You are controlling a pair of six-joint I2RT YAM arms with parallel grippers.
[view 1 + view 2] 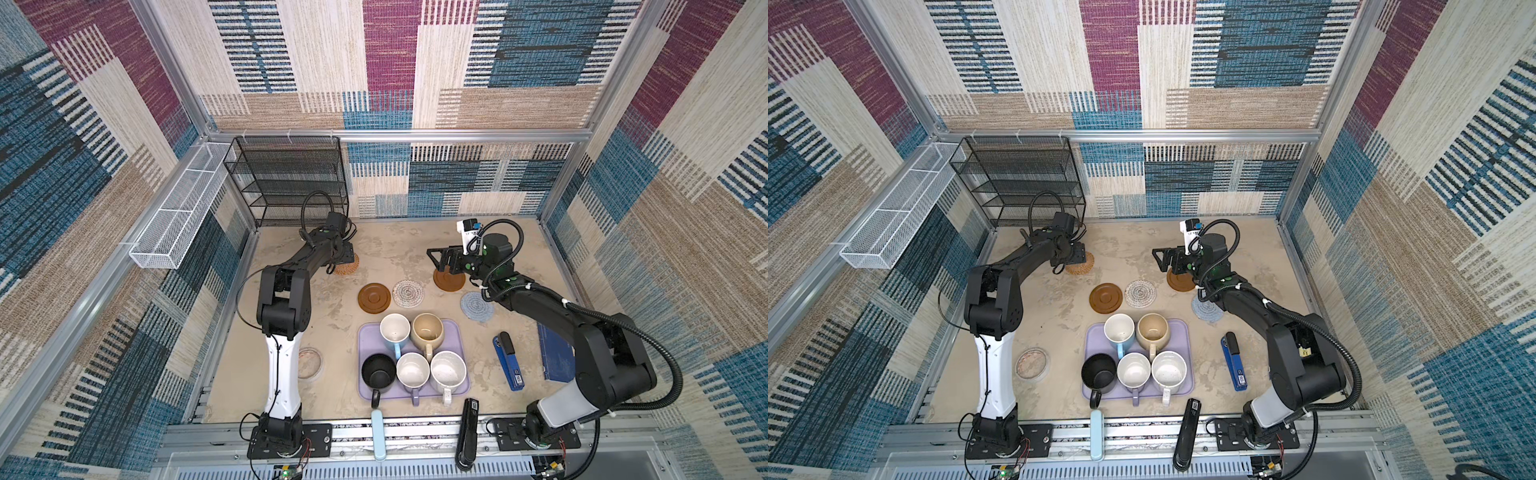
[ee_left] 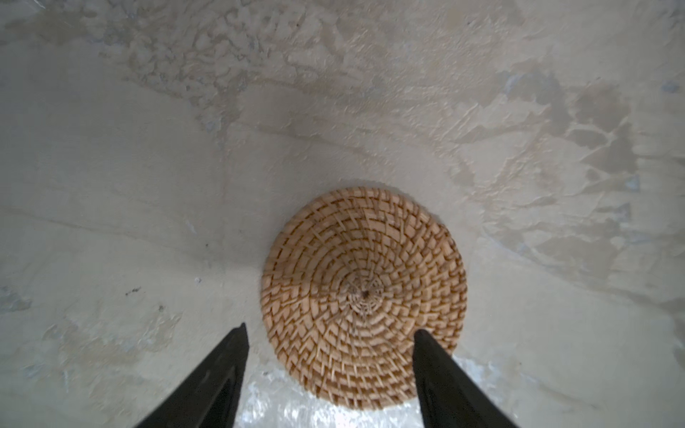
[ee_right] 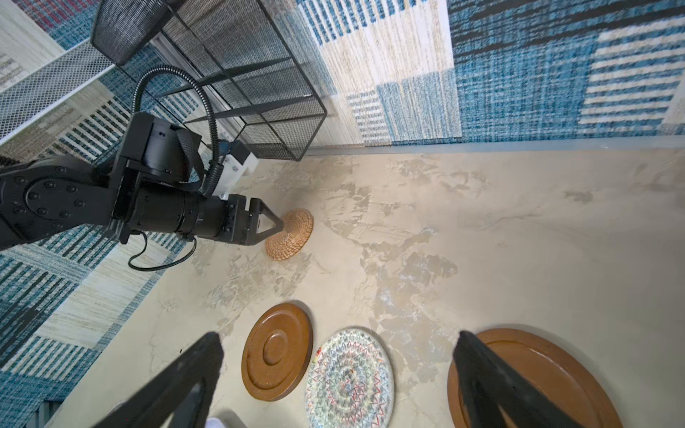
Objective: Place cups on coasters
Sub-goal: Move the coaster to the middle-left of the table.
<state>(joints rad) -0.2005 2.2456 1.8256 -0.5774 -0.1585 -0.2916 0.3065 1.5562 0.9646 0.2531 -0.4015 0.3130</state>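
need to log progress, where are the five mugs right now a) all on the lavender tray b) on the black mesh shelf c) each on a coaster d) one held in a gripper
a: the five mugs all stand together on the lavender tray, and the coasters carry none.

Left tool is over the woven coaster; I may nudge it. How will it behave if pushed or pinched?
The woven rattan coaster looks light and stiff, so a push would probably slide it across the table. Lying flat, its edge seems hard to pinch. The coarse weave should resist slipping in the left tool.
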